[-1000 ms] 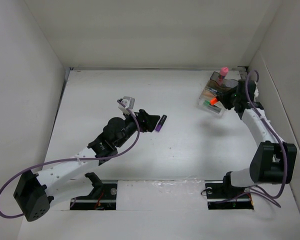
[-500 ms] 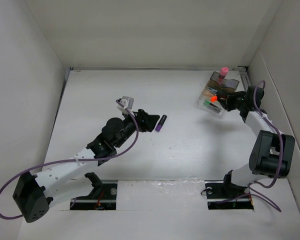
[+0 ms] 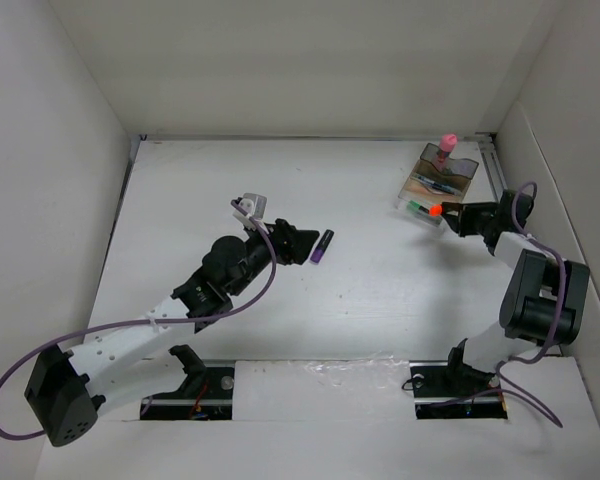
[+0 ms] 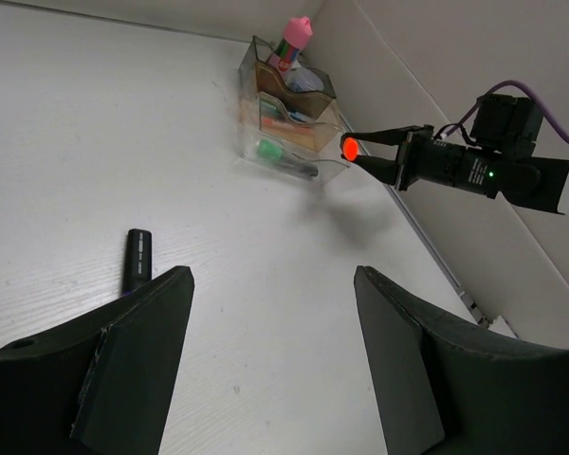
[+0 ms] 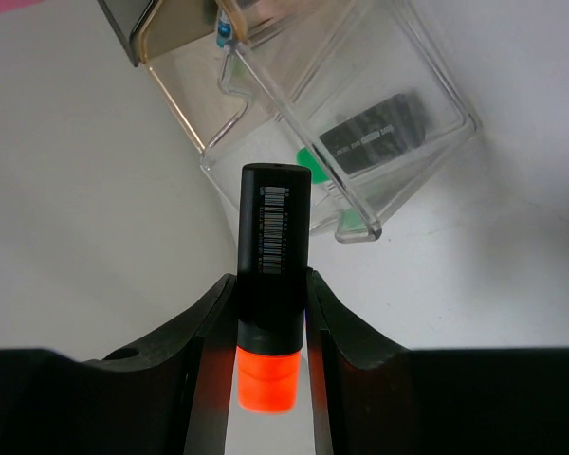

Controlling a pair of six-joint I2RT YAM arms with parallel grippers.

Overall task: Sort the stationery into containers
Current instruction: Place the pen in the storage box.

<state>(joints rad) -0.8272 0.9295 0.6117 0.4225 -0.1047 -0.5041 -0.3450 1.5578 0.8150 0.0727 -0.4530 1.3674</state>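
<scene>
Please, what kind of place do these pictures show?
Most likely a robot test bench, not an office: a white table boxed in by plain white panels, a left arm and a right arm bolted at its near edge, and a small translucent desk organiser.

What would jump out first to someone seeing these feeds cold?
The eye lands on the orange tip of the short black marker, pinched in the right gripper and held in the air just beside the translucent smoky-brown plastic desk organiser at the far right. Next comes the pink-capped little bottle standing in the organiser's rear compartment. At centre, a dark purple-ended marker lies just ahead of the open left gripper.
</scene>
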